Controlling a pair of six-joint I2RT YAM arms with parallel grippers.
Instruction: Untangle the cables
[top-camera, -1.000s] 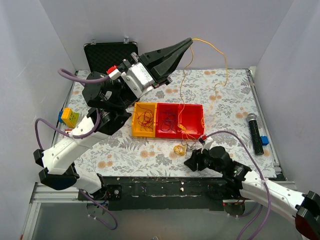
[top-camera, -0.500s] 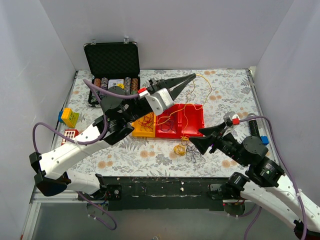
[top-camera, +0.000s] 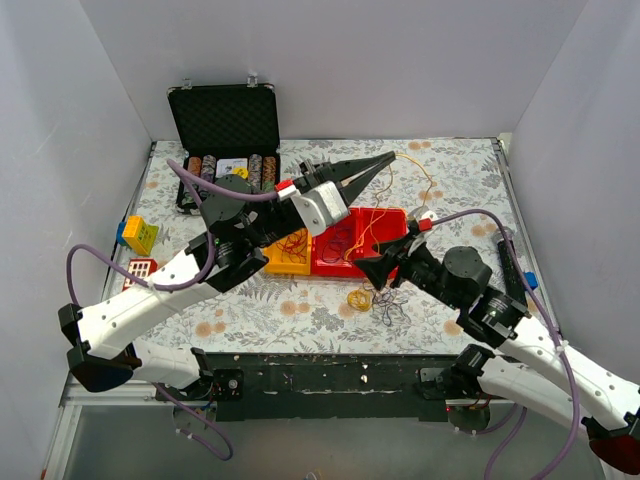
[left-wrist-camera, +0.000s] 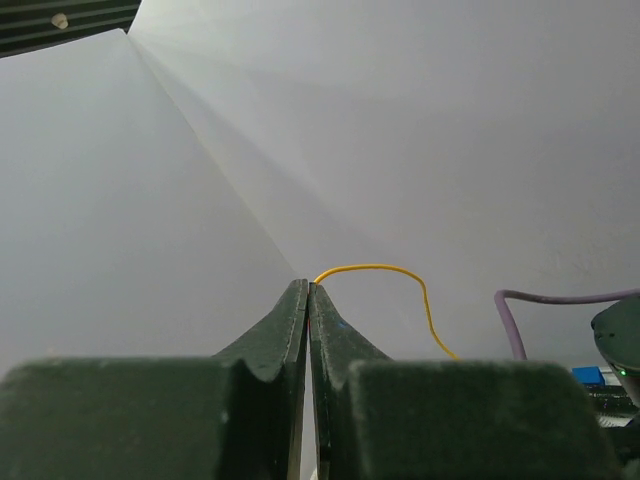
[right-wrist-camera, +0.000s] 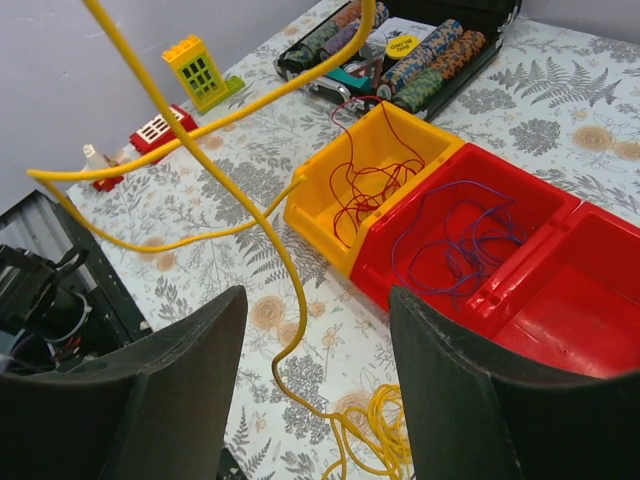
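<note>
My left gripper (top-camera: 390, 158) is shut on a yellow wire (top-camera: 428, 188) and holds its end up above the trays; the left wrist view shows the wire (left-wrist-camera: 400, 272) leaving the closed tips (left-wrist-camera: 308, 288). The wire runs down to a yellow coil (top-camera: 358, 298) on the table; the coil also shows in the right wrist view (right-wrist-camera: 375, 430). A dark tangle (top-camera: 390, 311) lies beside the coil. My right gripper (top-camera: 377, 268) is open and empty above the coil, with the yellow strand (right-wrist-camera: 270, 230) hanging between its fingers (right-wrist-camera: 318, 300). Red wires lie in the yellow bin (right-wrist-camera: 365, 180), purple ones in a red bin (right-wrist-camera: 460, 240).
A second red bin (right-wrist-camera: 590, 300) holds no wires in the right wrist view. An open black case of poker chips (top-camera: 225, 125) stands at the back left. A yellow block (top-camera: 138, 235) and a red-white block (top-camera: 140, 270) sit at the left edge. A black microphone (top-camera: 512, 255) lies at the right.
My left gripper has come down from high up, still holding the yellow wire. My right arm has lifted off the table and moved its open gripper back toward the trays, over the coil.
</note>
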